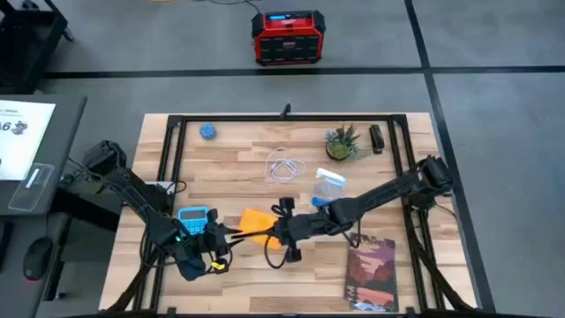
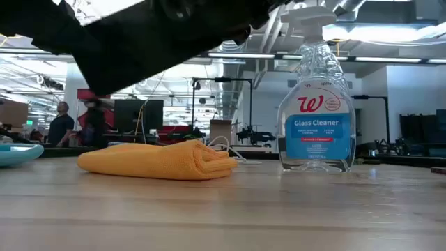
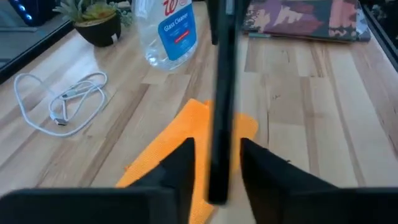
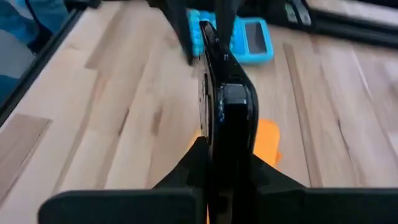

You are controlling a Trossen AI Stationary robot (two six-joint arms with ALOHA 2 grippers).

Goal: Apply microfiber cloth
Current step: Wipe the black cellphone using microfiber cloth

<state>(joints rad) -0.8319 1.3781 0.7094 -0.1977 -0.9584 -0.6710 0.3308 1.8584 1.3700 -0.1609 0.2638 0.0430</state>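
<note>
Apparently mid-handover: my right gripper (image 4: 221, 163) pinches smartphone (image 4: 219, 81) edge-on, my left gripper (image 3: 216, 163) seemingly open around far end. Microfiber cloth (image 1: 255, 222) folded on table (image 1: 247, 155) underneath, ready for wiping.

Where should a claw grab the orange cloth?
Probably from above, at the thick folded edge of the orange cloth nearest the glass cleaner bottle. It lies flat on the table, so the rounded fold gives the most to pinch.

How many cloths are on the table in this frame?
1. The folded orange-yellow microfiber cloth lies on the wooden table, near the front middle, between the blue calculator and the clear glass-cleaner spray bottle. No other shows.
</note>
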